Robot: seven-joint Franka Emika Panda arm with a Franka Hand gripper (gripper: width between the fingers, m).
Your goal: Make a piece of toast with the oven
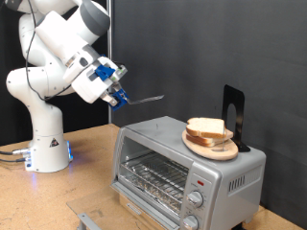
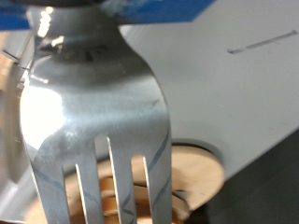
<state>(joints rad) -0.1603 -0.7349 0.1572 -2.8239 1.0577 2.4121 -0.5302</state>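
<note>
My gripper (image 1: 116,94), with blue fingers, is shut on the handle of a metal fork (image 1: 144,98). It holds the fork level in the air, left of and above the oven in the exterior view, tines pointing at the bread. Two pale bread slices with tan crust (image 1: 206,127) lie stacked on a round wooden plate (image 1: 213,148) on top of the silver toaster oven (image 1: 153,144). I cannot tell which slice is the piece of toast. The oven's glass door (image 1: 152,174) is open and the wire rack shows inside. In the wrist view the fork (image 2: 93,121) fills the frame, with the plate (image 2: 201,182) beyond its tines.
A black upright stand (image 1: 233,113) rises behind the plate on the oven top. The oven's two knobs (image 1: 197,199) and red light (image 1: 200,181) are on its front right. The arm's white base (image 1: 46,149) stands on the wooden table (image 1: 58,196) at the exterior view's left.
</note>
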